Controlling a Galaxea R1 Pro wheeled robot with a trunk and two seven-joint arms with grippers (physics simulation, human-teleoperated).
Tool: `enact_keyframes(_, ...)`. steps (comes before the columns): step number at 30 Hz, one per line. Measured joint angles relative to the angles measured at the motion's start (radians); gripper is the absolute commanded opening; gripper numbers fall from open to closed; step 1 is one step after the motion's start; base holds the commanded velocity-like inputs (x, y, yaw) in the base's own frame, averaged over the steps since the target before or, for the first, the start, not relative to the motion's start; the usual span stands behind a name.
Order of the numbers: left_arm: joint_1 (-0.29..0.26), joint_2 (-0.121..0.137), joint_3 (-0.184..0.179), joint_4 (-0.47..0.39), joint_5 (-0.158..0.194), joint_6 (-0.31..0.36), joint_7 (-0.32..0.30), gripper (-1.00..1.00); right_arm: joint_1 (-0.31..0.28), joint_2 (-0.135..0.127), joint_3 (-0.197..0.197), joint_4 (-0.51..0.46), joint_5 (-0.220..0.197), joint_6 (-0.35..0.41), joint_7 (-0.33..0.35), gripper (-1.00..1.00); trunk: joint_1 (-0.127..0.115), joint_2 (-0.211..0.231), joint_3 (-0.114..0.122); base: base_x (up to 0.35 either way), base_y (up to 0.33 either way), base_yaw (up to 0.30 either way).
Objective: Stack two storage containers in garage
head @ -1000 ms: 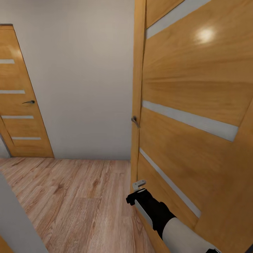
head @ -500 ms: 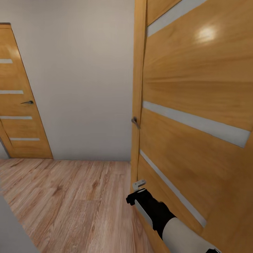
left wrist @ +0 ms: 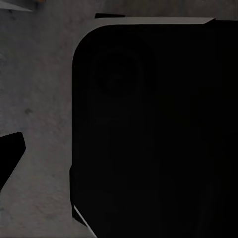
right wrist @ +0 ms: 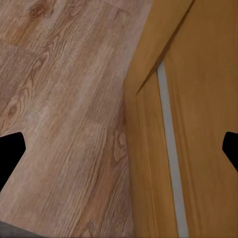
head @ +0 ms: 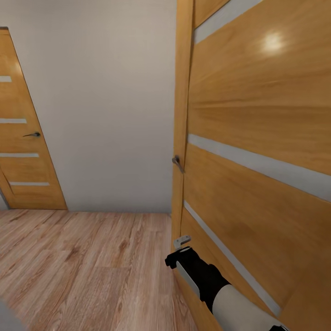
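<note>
Doorway ahead in the head view: an open wooden door [head: 257,151] with pale horizontal strips and a metal handle [head: 177,162] stands at the right. A second wooden door [head: 25,138] is set in the white wall [head: 105,101] at the left, above the light wood plank floor [head: 82,266]. The right arm [head: 207,280] reaches forward low beside the open door; its grip cannot be told here.

In the left wrist view, a large black shape [left wrist: 153,129] lies over a dark grey speckled surface [left wrist: 34,89], one fingertip [left wrist: 9,153] at the edge; grip unclear.

In the right wrist view, the right gripper [right wrist: 119,148] is spread wide, both fingertips [right wrist: 10,151] at the edges, empty, over plank floor and door.
</note>
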Motion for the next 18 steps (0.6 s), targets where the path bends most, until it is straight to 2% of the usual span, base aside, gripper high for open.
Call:
enact_keyframes(8, 0.001, 0.0, 0.002, 0.0, 0.004, 0.0, 0.001, 1.0, 0.0, 0.0, 0.0, 0.0, 0.0, 0.0, 0.0, 1.0, 0.0, 0.0, 0.0, 0.006, 0.0, 0.0)
enact_keyframes(14, 0.0, 0.0, 0.002, 0.0, 0.004, 0.002, 0.0, 1.0, 0.0, 0.0, 0.0, 0.0, 0.0, 0.0, 0.0, 1.0, 0.0, 0.0, 0.0, 0.13, 0.164, 0.0)
enact_keyframes(18, 0.0, 0.0, 0.002, 0.0, 0.004, 0.002, 0.0, 1.0, 0.0, 0.0, 0.0, 0.0, 0.0, 0.0, 0.0, 1.0, 0.0, 0.0, 0.0, 0.047, 0.05, 0.0)
